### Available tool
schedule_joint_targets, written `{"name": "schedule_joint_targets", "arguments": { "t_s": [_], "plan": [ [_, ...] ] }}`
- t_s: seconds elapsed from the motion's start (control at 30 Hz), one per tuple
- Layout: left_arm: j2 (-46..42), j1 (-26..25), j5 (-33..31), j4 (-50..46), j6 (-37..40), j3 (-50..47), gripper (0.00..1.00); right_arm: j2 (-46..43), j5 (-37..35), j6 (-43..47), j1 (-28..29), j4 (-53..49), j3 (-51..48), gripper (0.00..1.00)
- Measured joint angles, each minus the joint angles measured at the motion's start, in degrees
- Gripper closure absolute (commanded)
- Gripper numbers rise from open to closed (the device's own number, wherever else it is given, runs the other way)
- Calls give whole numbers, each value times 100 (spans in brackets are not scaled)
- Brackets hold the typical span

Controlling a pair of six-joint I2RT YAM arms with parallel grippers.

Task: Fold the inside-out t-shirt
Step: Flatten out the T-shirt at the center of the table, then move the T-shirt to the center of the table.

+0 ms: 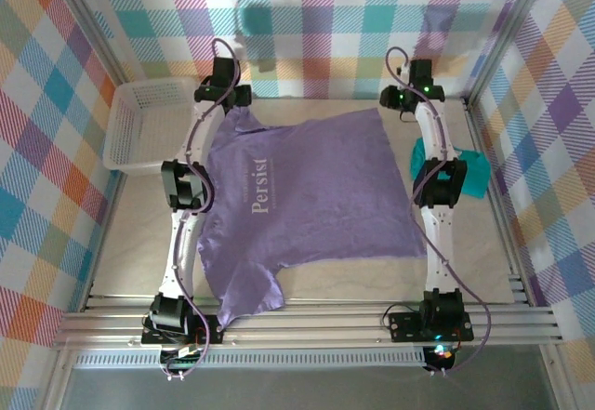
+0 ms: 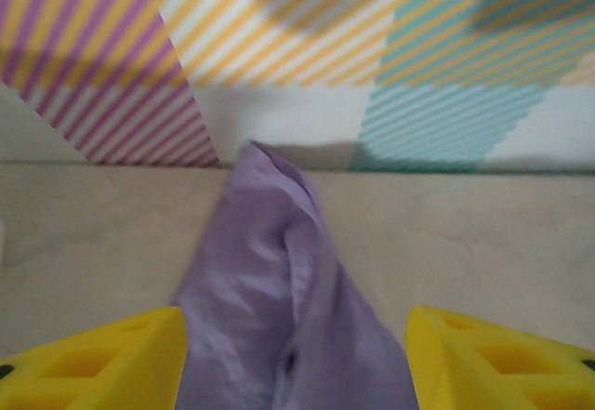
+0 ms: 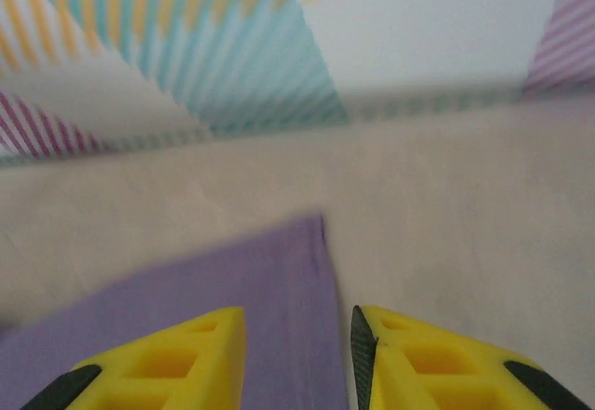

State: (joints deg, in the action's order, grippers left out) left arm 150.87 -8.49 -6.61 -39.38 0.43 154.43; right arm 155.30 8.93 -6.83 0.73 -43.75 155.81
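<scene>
Lavender t-shirt (image 1: 316, 205), white "Persist" lettering (image 1: 261, 185). Right of it: teal-green t-shirt (image 1: 476, 174). Left: white basket (image 1: 130, 136). Behind: multicolour plaid wall (image 1: 325, 10).

The checked wall (image 1: 316, 38) is closing in just beyond the lavender t-shirt (image 1: 307, 196). A white basket (image 1: 139, 122) is crowding its far-left corner and a teal t-shirt (image 1: 474, 176) is blocking its right, while the bare table (image 1: 353, 280) is lying open along its near side.

Lavender t-shirt (image 1: 316, 187) spread flat, print up
</scene>
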Motion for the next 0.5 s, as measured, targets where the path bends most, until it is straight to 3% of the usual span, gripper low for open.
{"name": "schedule_joint_targets", "arguments": {
  "t_s": [0.13, 0.23, 0.33, 0.5],
  "plan": [
    [-2004, -92, 144, 455, -103, -2721, 34, -2258, -229, 181, 227, 328, -3333, 55],
    [-4146, -164, 166, 1108, -466, -4962, 34, -3995, -313, 122, 431, 553, -4951, 51],
    [-5873, -232, 321, 1757, -1014, -6398, 34, -5674, -431, -166, 651, 772, -6398, 48],
    [-7152, -538, 573, 2350, -1740, -8199, 33, -7267, -588, -848, 498, 702, -8891, 48]
  ]
}}
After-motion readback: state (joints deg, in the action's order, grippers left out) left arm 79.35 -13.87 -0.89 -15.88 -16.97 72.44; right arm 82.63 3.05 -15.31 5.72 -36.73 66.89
